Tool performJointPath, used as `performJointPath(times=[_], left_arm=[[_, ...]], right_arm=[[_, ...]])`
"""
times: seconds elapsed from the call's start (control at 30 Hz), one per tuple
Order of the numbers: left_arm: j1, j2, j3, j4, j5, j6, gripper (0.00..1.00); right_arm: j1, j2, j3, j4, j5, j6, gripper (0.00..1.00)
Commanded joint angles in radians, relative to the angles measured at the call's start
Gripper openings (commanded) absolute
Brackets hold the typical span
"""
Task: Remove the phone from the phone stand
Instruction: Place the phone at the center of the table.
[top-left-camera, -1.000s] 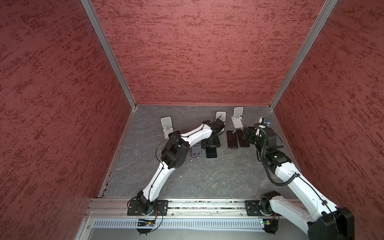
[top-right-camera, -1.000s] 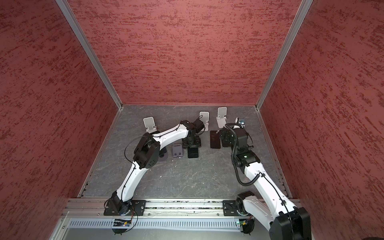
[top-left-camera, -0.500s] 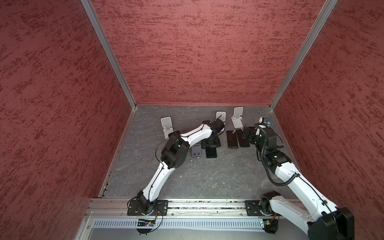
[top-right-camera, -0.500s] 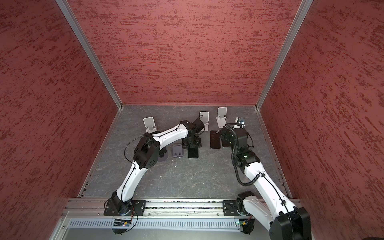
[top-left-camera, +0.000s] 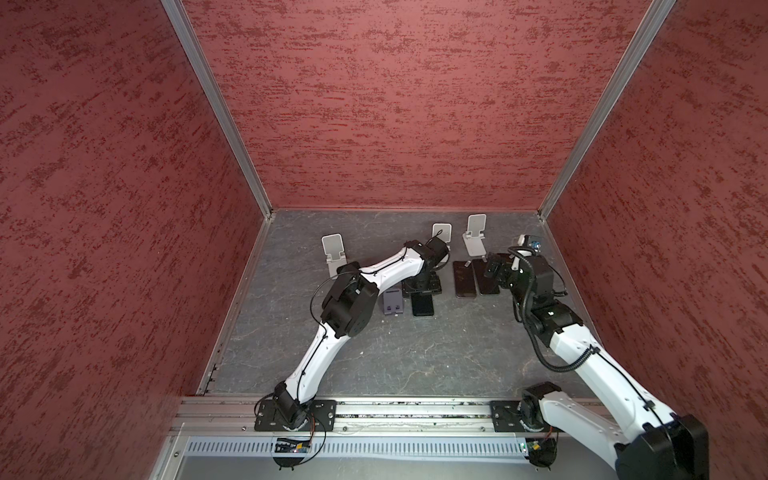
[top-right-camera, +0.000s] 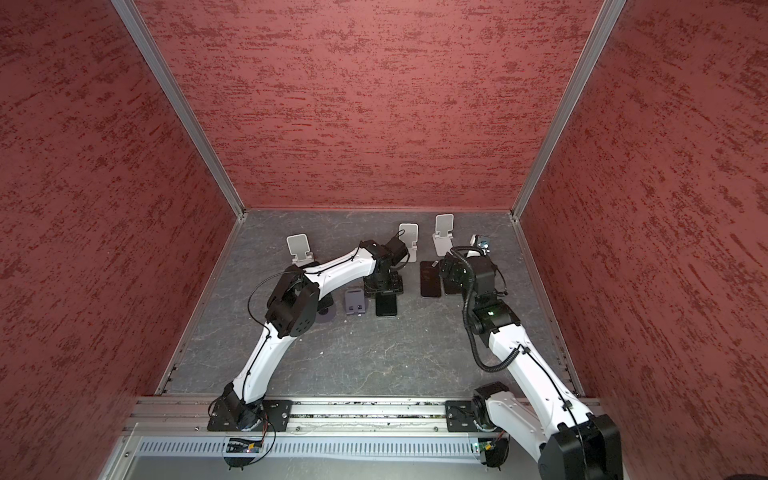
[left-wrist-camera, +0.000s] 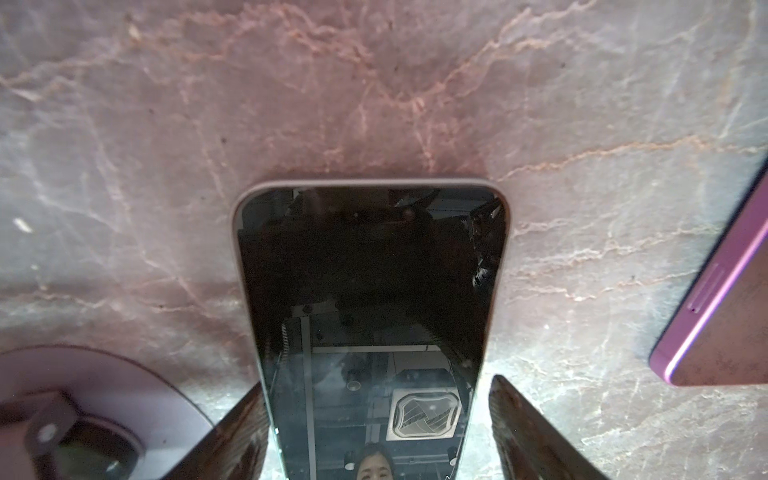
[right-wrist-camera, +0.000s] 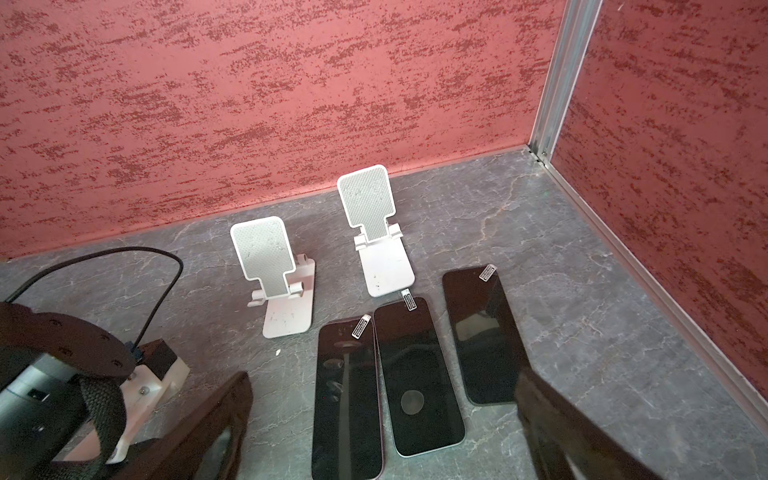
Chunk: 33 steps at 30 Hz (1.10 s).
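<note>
Left gripper (left-wrist-camera: 376, 384), jaws parted, straddles the black-screened glass phone (left-wrist-camera: 370, 270) lying flat on the grey marbled table (left-wrist-camera: 374, 83), on the near side of the white plastic stand (top-left-camera: 441, 232); recommended: rise vertically, nudging neither edge.

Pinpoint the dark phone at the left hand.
In both top views the dark phone lies flat, screen up, mid-floor, its far end between the fingers of the left hand; the purple phone lies close on its right.
</note>
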Motion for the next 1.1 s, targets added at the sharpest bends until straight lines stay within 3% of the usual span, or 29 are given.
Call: performJointPath(times=[0.0, 0.47, 0.87, 1.07], left_arm=[[-0.001, 0.023, -0.031, 0.045, 0.025, 0.018, 0.83], [-0.024, -0.067, 0.062, -0.024, -0.133, 0.081, 0.93], [-0.113, -0.194, 0.059, 0.044, -0.333, 0.191, 0.94], [-0.125, -0.263, 0.006, 0.077, -0.368, 0.194, 0.94]], right_arm=[[-0.007, -0.002, -0.012, 0.025, -0.004, 0.007, 0.99], [-0.007, 0.032, -0.003, 0.029, -0.051, 0.025, 0.99], [-0.007, 0.094, 0.024, 0.023, -0.106, 0.065, 0.99], [-0.008, 0.136, 0.041, 0.006, -0.126, 0.073, 0.99]])
